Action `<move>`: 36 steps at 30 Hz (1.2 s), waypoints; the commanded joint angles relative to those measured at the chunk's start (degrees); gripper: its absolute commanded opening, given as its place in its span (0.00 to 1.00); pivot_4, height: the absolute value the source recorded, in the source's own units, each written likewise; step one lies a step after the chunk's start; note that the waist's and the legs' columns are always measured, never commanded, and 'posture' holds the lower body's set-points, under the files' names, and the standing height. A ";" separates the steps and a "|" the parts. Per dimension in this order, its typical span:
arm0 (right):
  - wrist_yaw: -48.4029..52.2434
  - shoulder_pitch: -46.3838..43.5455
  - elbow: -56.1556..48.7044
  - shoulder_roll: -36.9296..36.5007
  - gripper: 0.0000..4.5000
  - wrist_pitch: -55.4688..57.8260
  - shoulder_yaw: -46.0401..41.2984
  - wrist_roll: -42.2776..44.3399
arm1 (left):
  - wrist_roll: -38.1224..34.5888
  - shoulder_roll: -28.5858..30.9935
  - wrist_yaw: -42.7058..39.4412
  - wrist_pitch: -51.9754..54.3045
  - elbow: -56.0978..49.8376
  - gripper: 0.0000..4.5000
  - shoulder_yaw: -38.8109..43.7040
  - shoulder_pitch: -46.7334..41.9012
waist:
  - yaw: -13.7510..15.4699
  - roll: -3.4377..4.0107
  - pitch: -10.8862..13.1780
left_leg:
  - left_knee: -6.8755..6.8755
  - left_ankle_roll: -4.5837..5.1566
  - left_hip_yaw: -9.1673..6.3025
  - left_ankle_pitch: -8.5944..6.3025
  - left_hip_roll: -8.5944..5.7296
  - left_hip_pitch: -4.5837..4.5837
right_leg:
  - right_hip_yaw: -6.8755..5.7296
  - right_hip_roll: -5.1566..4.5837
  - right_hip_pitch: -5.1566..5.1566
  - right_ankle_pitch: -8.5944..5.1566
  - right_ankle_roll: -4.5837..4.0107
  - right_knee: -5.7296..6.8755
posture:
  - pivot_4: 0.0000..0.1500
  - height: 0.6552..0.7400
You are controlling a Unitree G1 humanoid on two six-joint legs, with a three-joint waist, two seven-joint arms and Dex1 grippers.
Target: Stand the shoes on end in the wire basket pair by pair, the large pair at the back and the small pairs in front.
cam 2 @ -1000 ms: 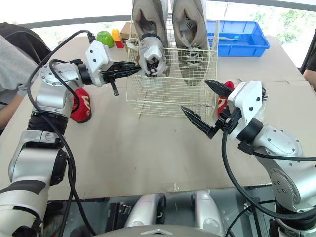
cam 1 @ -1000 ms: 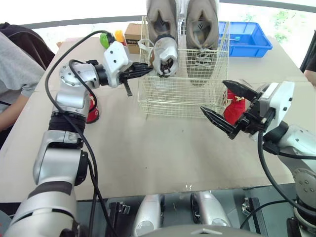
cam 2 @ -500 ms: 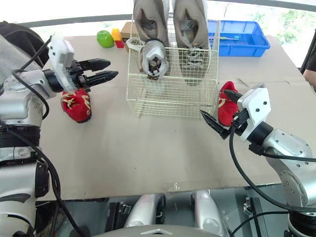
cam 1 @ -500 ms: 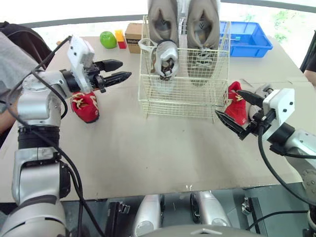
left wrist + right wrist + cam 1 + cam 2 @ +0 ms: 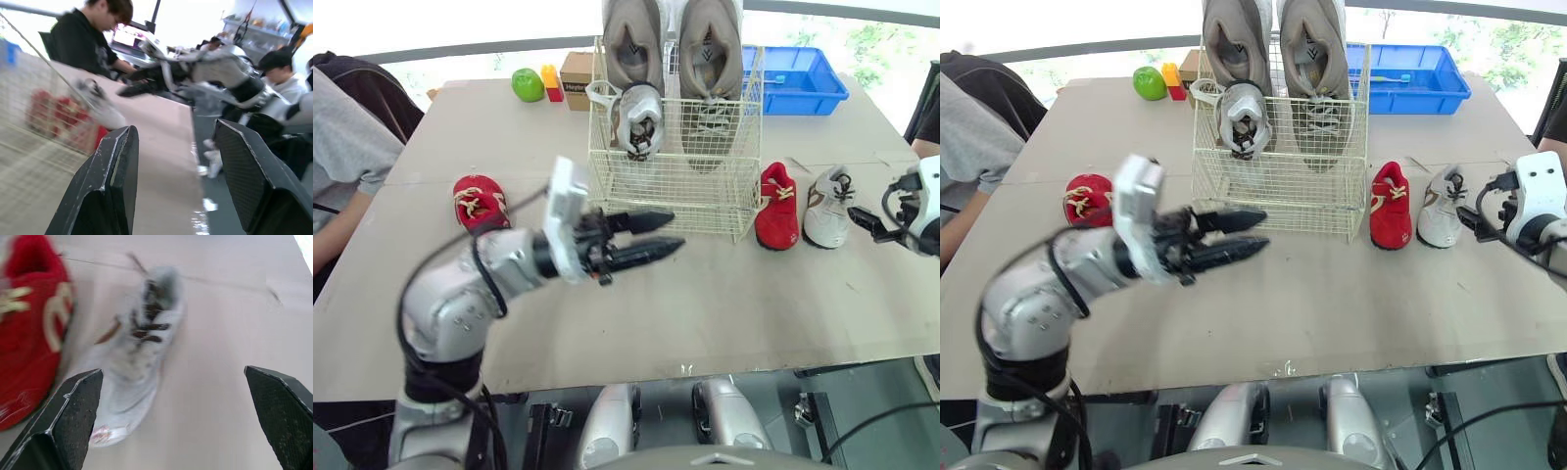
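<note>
1. A person's grey sleeve [image 5: 350, 137] rests at the far left edge of the table [image 5: 724, 313]
2. The first red shoe [image 5: 480, 202] lies flat on the table, well to the left of the basket
3. The left gripper [image 5: 677, 229] hovers over the table just in front of the basket's left front corner, its two black fingers spread apart with nothing between them, tips pointing right
4. The wire basket [image 5: 671, 191] stands mid-table. The large grey pair [image 5: 710, 44] stands on end along its back, and one small white shoe [image 5: 639, 116] stands on end in front of the left large shoe
5. The second red shoe [image 5: 775, 208] lies flat just beside the basket's right side
6. The second white shoe [image 5: 826, 208] lies just beside that red one, on its right
7. The right gripper [image 5: 172, 374] hangs at the far right, fingers spread wide and empty, facing the second white shoe without touching it
</note>
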 commanded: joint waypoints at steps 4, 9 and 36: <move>0.89 -6.63 8.70 -0.08 1.00 1.18 1.32 -1.72 | 2.30 0.91 0.79 -3.75 -1.56 0.61 0.87 -0.09 | 0.52 0.02 -0.01 | -0.06 0.01 0.08 0.00 -0.04 -0.05 | 0.04 -0.08 -0.01 0.00 0.01 -0.10 | 1.00 1.00; 2.30 -8.75 14.47 -0.52 1.00 -1.17 3.70 -4.09 | 3.13 1.16 1.06 -4.86 -2.23 0.61 0.56 0.81 | 0.51 0.02 -0.01 | -0.05 0.03 0.11 -0.02 -0.03 -0.14 | 0.07 -0.16 -0.01 0.01 0.03 -0.27 | 1.00 1.00; -11.27 -16.58 -18.32 25.24 0.01 -24.33 -4.26 -0.79 | 10.02 -3.80 9.09 -15.34 -1.91 0.62 4.21 7.42 | -0.85 0.03 -0.04 | -0.07 0.02 -0.02 -0.02 0.10 -0.23 | 0.00 -0.07 -0.23 0.01 0.04 -0.03 | 1.00 1.00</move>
